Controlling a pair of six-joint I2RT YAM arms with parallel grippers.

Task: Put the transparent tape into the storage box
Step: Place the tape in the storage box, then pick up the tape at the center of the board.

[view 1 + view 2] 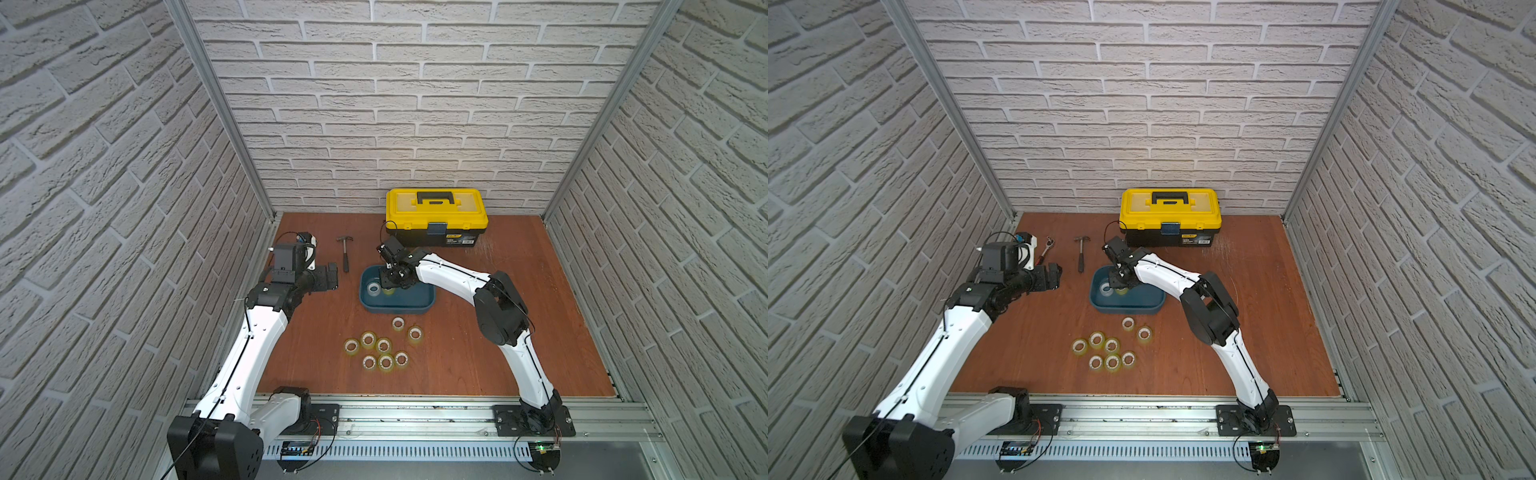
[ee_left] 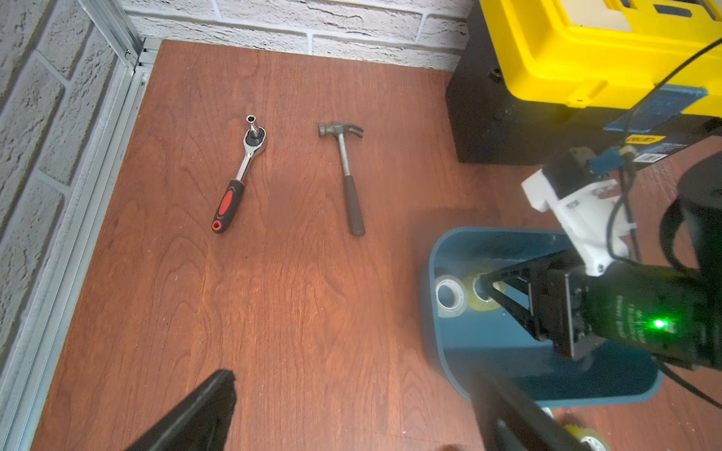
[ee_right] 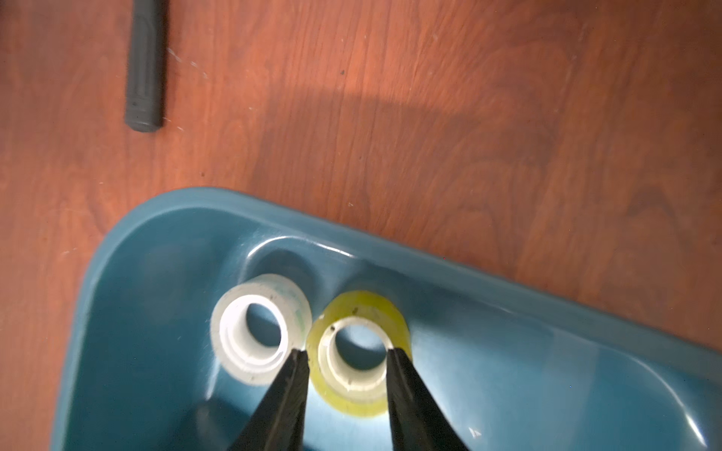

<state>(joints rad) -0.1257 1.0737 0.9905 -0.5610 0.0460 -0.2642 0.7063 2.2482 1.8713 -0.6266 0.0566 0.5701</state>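
The storage box (image 1: pixel 399 309) is a shallow teal tub in mid-table, seen in both top views (image 1: pixel 1129 308). Two rolls of transparent tape lie flat inside it, a pale greyish roll (image 3: pixel 254 324) and a yellow-tinted roll (image 3: pixel 359 308). My right gripper (image 3: pixel 347 351) reaches down into the tub, open, its fingers standing apart on either side of the yellow roll. Several more yellowish tape rolls (image 1: pixel 382 345) lie in a cluster on the table in front of the tub. My left gripper (image 2: pixel 359 398) (image 1: pixel 332 276) hovers open and holds nothing, left of the tub.
A yellow-and-black toolbox (image 1: pixel 436 212) stands against the back wall behind the tub. A hammer (image 1: pixel 345 253) lies left of the tub, and a red-handled ratchet wrench (image 2: pixel 238 175) lies further left near the wall rail.
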